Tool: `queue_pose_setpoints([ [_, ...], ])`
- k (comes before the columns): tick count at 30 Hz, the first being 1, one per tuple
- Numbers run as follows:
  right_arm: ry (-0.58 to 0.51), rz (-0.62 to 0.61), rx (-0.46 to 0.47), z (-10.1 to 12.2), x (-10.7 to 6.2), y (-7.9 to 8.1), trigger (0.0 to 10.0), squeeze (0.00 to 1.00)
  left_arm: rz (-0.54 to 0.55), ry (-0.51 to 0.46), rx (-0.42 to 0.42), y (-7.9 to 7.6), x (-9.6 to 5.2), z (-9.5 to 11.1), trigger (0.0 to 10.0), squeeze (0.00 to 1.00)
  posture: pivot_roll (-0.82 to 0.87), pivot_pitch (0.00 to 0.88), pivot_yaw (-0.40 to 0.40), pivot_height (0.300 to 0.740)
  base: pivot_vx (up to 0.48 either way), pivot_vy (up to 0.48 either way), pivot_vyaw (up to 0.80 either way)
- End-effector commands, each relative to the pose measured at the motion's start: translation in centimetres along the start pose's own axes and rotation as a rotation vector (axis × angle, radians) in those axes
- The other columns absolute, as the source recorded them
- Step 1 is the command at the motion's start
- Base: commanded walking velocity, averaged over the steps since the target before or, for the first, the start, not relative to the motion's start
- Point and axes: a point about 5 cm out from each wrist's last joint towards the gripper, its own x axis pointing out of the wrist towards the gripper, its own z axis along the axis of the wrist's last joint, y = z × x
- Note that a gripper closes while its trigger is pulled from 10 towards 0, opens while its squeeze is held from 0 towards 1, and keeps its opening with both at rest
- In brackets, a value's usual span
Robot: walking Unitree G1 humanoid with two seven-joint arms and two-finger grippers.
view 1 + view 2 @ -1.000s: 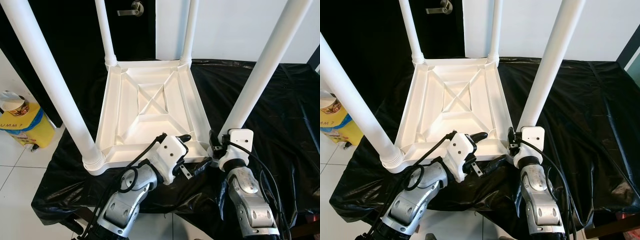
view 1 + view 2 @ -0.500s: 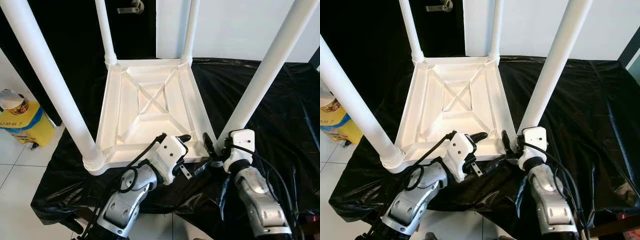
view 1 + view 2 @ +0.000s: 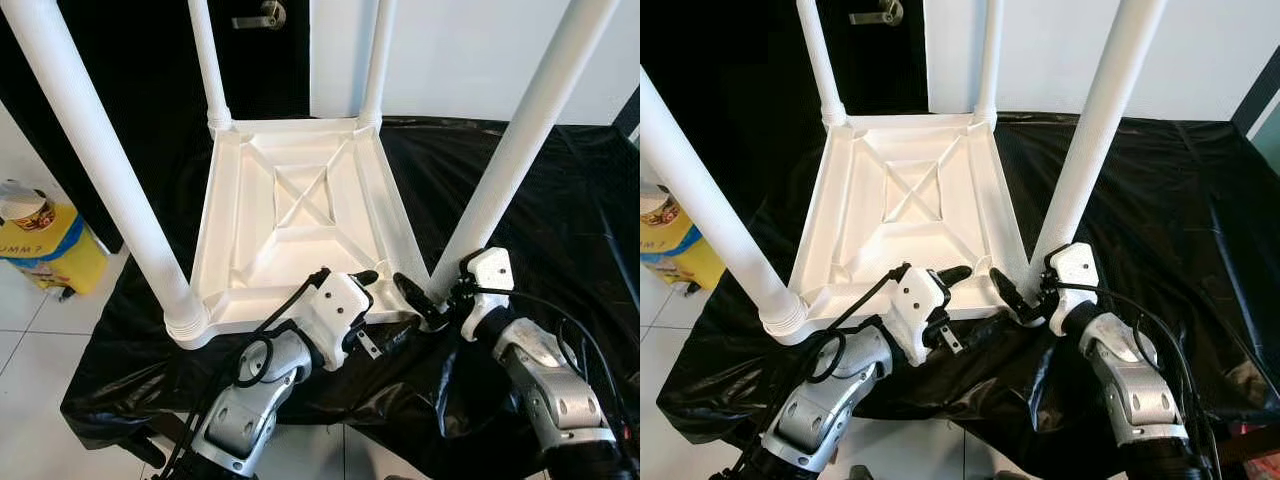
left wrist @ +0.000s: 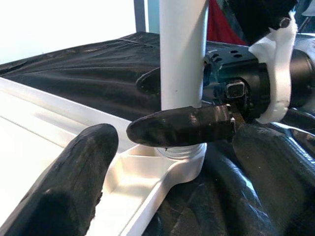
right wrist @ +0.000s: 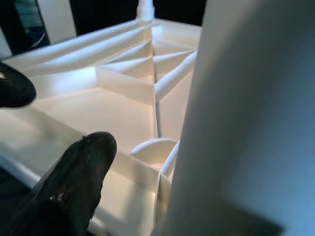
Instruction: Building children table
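Left eye view: a white children's table (image 3: 300, 215) is seen lying upside down on a black plastic sheet (image 3: 560, 220), its ribbed underside turned up and four white legs rising from its corners. The near right leg (image 3: 510, 150) is seated in the corner closest to the right arm. The left pincer (image 3: 385, 305) is held at the near edge of the table, one black finger above the rim and one lower against the sheet, so it is spread wide with nothing gripped. The right pincer (image 3: 425, 305) is placed at the foot of the near right leg; one black finger is laid across the inner side of the leg's base. A yellow container (image 3: 45, 255) is seen on the tiled floor to the left.

Right eye view: the same arrangement is shown, with a dark door (image 3: 750, 60) and its metal handle behind the table.

Left wrist view: two spread black fingers (image 4: 74, 182) are seen with the table corner and the base of the near right leg between them, and a finger of the right pincer is pressed across the leg's base.

Right wrist view: the leg is seen close beside one black finger (image 5: 74, 187); whether the leg is clamped cannot be told.
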Motion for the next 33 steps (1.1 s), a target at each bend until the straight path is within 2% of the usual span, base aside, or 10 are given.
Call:
queue_pose_setpoints([
  [1,0.024,0.044,0.0,-0.4,0.5,0.3,10.0,0.0,0.037,0.018,-0.002,0.1,-0.2,-0.2,10.0,0.0,0.0,0.043,-0.042,0.74,0.0,0.0,0.0],
  [10,0.045,0.074,0.009,-1.4,0.4,0.0,10.0,0.0,0.034,0.029,0.001,0.1,-0.4,-0.5,10.0,0.0,0.0,0.028,-0.047,0.74,0.0,0.0,0.0],
  [11,0.047,0.078,0.012,-1.6,0.4,0.0,4.7,0.0,0.032,0.031,0.001,0.1,-0.4,-0.6,10.0,0.0,0.0,0.026,-0.046,0.74,0.0,0.0,0.0],
  [12,0.047,0.081,0.013,-1.7,0.4,0.0,4.7,0.0,0.031,0.033,0.002,0.1,-0.4,-0.6,10.0,0.0,0.0,0.026,-0.046,0.74,0.0,0.0,0.0],
  [13,0.047,0.082,0.017,-1.8,0.4,0.1,0.0,0.0,0.029,0.033,0.003,0.1,-0.4,-0.6,10.0,0.0,0.0,0.022,-0.042,0.74,0.0,0.0,0.0],
  [22,0.048,0.048,0.027,-2.2,0.1,0.1,0.0,0.0,0.021,0.031,0.006,0.1,-0.3,-0.5,10.0,0.0,0.0,0.015,-0.044,0.74,0.0,0.0,0.0],
  [23,0.049,0.03,0.039,-2.4,0.0,0.0,10.0,0.0,0.021,0.031,0.005,0.0,-0.3,-0.5,10.0,0.0,0.0,0.015,-0.045,0.74,0.0,0.0,0.0],
  [28,0.055,-0.021,0.055,-2.7,-0.1,0.3,10.0,0.0,0.024,0.031,0.004,0.0,-0.3,-0.5,10.0,0.0,0.01,0.015,-0.05,0.74,0.0,0.0,0.0],
  [30,0.076,-0.103,0.041,-3.0,-0.1,0.6,10.0,0.0,0.024,0.031,0.003,-0.1,-0.3,-0.5,10.0,0.0,0.01,0.015,-0.052,0.74,0.0,0.0,0.0],
  [33,0.086,-0.144,0.037,-3.1,-0.1,0.7,10.0,0.0,0.024,0.031,0.002,-0.1,-0.3,-0.5,10.0,0.0,0.01,0.016,-0.053,0.74,0.0,0.0,0.0],
])
